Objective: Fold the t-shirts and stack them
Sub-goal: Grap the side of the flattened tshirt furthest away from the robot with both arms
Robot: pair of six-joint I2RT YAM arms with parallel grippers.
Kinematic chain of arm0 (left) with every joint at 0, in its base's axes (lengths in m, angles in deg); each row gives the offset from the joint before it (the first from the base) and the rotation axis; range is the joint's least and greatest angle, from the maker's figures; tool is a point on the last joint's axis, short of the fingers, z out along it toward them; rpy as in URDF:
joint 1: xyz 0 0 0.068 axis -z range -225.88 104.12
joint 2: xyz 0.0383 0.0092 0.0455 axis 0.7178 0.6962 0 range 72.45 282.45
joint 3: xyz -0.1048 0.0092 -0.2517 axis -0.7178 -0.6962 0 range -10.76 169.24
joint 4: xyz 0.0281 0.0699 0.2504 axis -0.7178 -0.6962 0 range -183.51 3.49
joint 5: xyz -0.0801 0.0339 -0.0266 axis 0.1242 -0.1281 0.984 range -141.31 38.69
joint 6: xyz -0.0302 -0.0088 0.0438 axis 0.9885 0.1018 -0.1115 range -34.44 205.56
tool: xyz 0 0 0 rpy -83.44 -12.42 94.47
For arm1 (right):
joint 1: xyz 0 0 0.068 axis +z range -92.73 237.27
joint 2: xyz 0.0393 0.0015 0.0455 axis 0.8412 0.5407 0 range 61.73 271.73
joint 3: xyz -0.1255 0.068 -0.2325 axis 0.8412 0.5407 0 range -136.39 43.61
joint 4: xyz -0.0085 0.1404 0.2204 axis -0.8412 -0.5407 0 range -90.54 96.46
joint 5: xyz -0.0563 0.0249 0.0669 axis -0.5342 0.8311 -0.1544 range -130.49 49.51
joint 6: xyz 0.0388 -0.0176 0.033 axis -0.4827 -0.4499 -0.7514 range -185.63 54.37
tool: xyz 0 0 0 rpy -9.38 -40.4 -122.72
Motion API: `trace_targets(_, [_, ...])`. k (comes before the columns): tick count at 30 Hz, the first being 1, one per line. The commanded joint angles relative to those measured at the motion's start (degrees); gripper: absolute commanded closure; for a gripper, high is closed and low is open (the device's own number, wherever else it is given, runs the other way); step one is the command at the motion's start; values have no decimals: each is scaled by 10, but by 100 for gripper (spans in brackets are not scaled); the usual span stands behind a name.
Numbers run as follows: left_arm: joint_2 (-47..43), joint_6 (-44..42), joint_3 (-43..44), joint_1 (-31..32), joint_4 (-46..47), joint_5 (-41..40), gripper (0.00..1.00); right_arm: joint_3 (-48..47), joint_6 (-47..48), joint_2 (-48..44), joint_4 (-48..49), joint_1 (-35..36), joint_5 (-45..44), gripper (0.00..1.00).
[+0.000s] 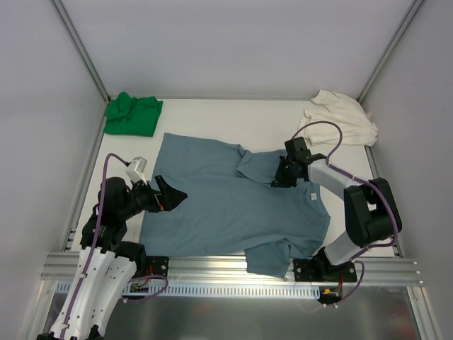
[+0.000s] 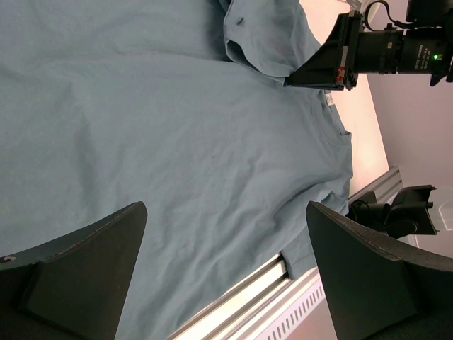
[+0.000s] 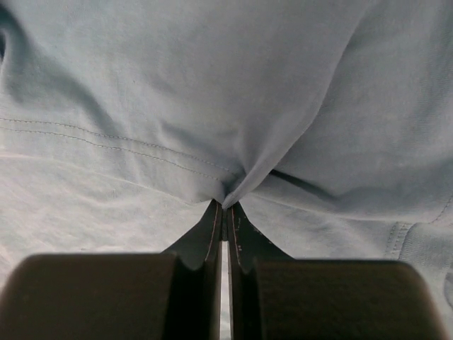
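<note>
A dusty blue-grey t-shirt (image 1: pixel 226 205) (image 2: pixel 177 142) lies spread across the middle of the table, with a small white neck tag (image 1: pixel 311 196) near its right side. My right gripper (image 1: pixel 280 178) (image 3: pixel 225 205) is shut on a pinched fold of this shirt (image 3: pixel 212 85) beside a turned-over sleeve at its upper right. My left gripper (image 1: pixel 177 193) (image 2: pixel 226 212) hovers wide open over the shirt's left part, with nothing between its fingers. A bright green t-shirt (image 1: pixel 132 115) sits bunched at the back left. A cream-white t-shirt (image 1: pixel 338 117) lies crumpled at the back right.
An aluminium rail (image 1: pixel 212 268) runs along the near table edge, and one corner of the blue-grey shirt hangs over it. Grey walls and slanted frame posts (image 1: pixel 83 53) close in the back and sides. The right arm's base (image 2: pixel 396 212) stands by the rail.
</note>
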Motion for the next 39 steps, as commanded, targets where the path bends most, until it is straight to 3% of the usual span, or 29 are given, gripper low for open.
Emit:
trace_targets(1, [0, -5, -1, -1, 17, 0, 1, -24, 5, -26, -21, 2, -1, 99])
trace_targets(5, [6, -5, 2, -1, 25, -5, 1, -43, 20, -60, -52, -1, -9, 99])
trace_targets(11, [105, 2, 42, -1, 76, -59, 1, -130, 44, -74, -111, -27, -3, 99])
trace_targets(18, [362, -36, 169, -2, 164, -123, 1, -183, 57, -52, -131, -53, 25, 100])
trace_targets(22, [529, -68, 321, -18, 177, -157, 1, -171, 51, -46, -115, -58, 46, 99])
trace_targets(26, [752, -89, 500, -52, 103, -145, 1, -164, 49, -41, -105, -61, 59, 100])
trace_targets(32, [951, -88, 688, -109, 23, -78, 6, -152, 41, -53, -97, -66, 78, 99])
trace_targets(35, [1009, -85, 753, -127, -44, -64, 9, -144, 39, -62, -96, -67, 84, 100])
trace_targets(39, [1027, -106, 762, -127, -72, -77, 9, -140, 40, -69, -95, -67, 84, 99])
